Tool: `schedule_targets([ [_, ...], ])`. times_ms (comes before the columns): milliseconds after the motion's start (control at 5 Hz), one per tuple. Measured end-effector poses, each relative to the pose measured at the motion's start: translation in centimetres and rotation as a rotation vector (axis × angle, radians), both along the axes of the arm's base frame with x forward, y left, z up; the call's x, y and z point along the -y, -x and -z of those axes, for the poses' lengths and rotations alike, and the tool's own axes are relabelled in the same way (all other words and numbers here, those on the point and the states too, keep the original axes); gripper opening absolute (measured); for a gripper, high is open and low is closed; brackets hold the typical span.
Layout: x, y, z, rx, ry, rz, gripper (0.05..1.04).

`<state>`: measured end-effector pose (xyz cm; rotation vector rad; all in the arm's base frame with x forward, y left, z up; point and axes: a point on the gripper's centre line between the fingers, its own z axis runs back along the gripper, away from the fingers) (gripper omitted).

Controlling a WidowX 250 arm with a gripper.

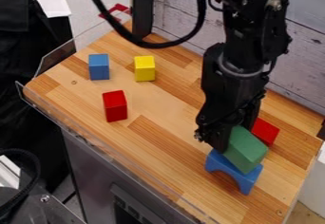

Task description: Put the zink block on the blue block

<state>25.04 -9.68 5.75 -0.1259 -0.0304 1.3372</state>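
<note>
Nearest the camera of all the blocks was the blue arch-shaped block [232, 166], at the lower right of the wooden surface [164, 147], legs down. The green rectangular block [245, 148] was right over its top, tilted, though I couldn't tell if the arch carried its full weight. The black pincer [221, 144] hung down right at the upper left of the green one, partly covering it. Honestly couldn't tell whether it was pinching that block or spread.

Just beside the green block, on the far right side, a red block [266, 131] poked out, partly hidden. Well apart to the left was a red cube. Farther back were a yellow block [145, 69] and a small blue block [99, 67], near each other but not touching.

Clear plastic edging [54, 68] ran along the left side, and the black robot arm [236, 66] came in from the top, with a whitish plank wall [303, 61] behind it and a black cable [154, 45] looping beside it.
</note>
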Motion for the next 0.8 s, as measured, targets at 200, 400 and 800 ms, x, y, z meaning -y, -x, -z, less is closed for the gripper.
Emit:
schedule_targets([
  [200, 0.2, 0.0, 0.3, -0.009, 0.012, -0.013, 0.579],
  [400, 0.9, 0.0, 0.5, -0.005, 0.033, -0.022, 0.579],
  [800, 1.4, -0.2, 1.3, -0.014, 0.050, -0.031, 0.623],
])
